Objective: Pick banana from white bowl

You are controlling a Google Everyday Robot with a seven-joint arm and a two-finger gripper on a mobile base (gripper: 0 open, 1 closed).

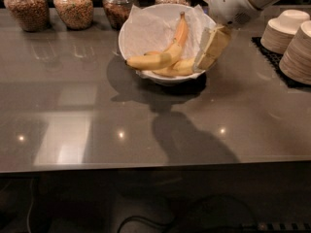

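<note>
Claw (210, 51) hangs at the white bowl (167, 79) right rim, its opening unclear; banana (167, 56) lies inside, on glossy grey surface (97, 115).

No readable text, labels, brands or numbers on anything, gripper (210, 50) at the white bowl (167, 79), right rim

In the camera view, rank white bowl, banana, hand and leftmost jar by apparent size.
1. white bowl, largest.
2. banana, clearly smaller than the bowl.
3. hand, at the bowl's right rim, and leftmost jar look alike; the jar sits farther back, so unranked.
</note>
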